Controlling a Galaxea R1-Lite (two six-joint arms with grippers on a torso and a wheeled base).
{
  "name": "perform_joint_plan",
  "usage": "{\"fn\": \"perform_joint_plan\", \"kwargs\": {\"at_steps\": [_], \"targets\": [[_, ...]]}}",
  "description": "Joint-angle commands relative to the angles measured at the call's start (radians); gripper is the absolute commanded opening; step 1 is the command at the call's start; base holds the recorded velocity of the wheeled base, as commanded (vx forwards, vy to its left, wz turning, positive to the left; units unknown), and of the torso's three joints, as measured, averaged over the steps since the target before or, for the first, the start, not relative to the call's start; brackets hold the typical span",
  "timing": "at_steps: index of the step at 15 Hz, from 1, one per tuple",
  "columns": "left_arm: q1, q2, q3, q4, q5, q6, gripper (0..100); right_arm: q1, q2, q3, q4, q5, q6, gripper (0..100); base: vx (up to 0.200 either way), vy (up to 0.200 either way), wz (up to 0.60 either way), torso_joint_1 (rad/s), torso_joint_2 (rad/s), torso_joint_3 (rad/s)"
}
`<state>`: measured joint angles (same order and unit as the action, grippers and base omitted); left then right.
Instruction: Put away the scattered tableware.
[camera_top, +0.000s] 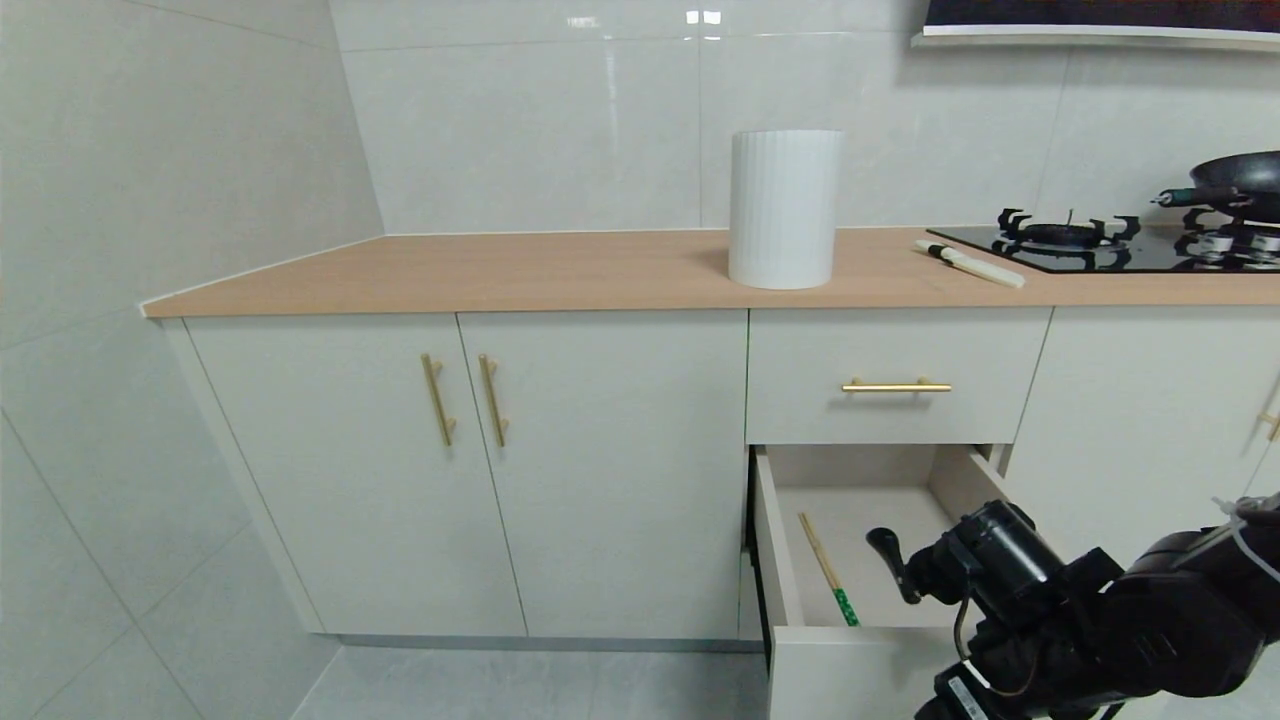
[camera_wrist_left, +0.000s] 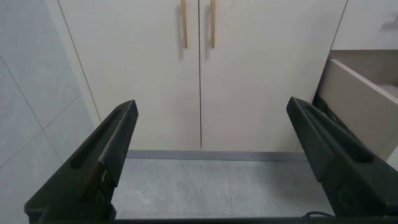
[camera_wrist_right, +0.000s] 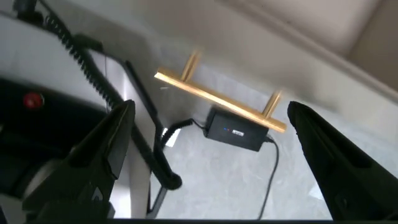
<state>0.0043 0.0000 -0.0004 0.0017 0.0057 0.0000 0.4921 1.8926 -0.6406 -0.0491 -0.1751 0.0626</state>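
The tableware you are after sits in two places. On the desk (camera_top: 500, 270), a long cream-coloured utensil (camera_top: 968, 263) with a dark band near one end lies flat, just beside the edge of the black hob (camera_top: 1090, 250). In the open lower drawer (camera_top: 775, 540) lie wooden chopsticks (camera_top: 826, 572) with green ends. They look like two sticks lying tight together near the left wall, green ends towards the front.

By count you have one utensil on the desk, one set of chopsticks and one white ribbed canister (camera_top: 783, 208). There are two drawers, and the upper drawer (camera_top: 896, 350) is shut behind its gold bar. The two cupboard doors (camera_top: 620, 470) each carry an upright gold handle. The hob has one bare burner and one dark pan (camera_top: 1235, 180).

The canister stands upright on the desk to the left of the utensil, near it but apart.

Your right pincer (camera_wrist_right: 211, 109) is spread wide and grips nothing. In the right wrist view a gold bar handle (camera_wrist_right: 186, 86) runs across beyond the gap between its fingers, with a small black box (camera_wrist_right: 239, 129) and its cable on the floor farther off. In the head view the right arm sits low before the open drawer's right front corner, covering that part.

Your left pincer (camera_wrist_left: 211, 112) is also spread wide and empty — it is low down, facing the two cupboard doors, with the open drawer's side wall beside them.
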Motion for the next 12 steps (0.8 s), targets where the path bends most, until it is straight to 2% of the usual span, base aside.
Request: {"fn": "perform_joint_plan", "kwargs": {"at_steps": [1, 5, 8, 12], "targets": [[0.0, 0.0, 0.0, 0.0, 0.0, 0.0, 100, -0.01, 0.022, -0.03, -0.026, -0.003, 0.037, 100, 0.0, 0.0, 0.0, 0.0, 0.0, 0.0], [0.0, 0.0, 0.0, 0.0, 0.0, 0.0, 100, -0.012, 0.088, -0.074, -0.094, -0.092, 0.134, 100, 0.0, 0.0, 0.0, 0.0, 0.0, 0.0], [0.0, 0.0, 0.0, 0.0, 0.0, 0.0, 100, -0.018, 0.117, -0.096, -0.146, -0.109, 0.164, 100, 0.0, 0.0, 0.0, 0.0, 0.0, 0.0], [0.0, 0.0, 0.0, 0.0, 0.0, 0.0, 100, -0.073, 0.189, -0.177, -0.161, -0.121, 0.175, 100, 0.0, 0.0, 0.0, 0.0, 0.0, 0.0]]}}
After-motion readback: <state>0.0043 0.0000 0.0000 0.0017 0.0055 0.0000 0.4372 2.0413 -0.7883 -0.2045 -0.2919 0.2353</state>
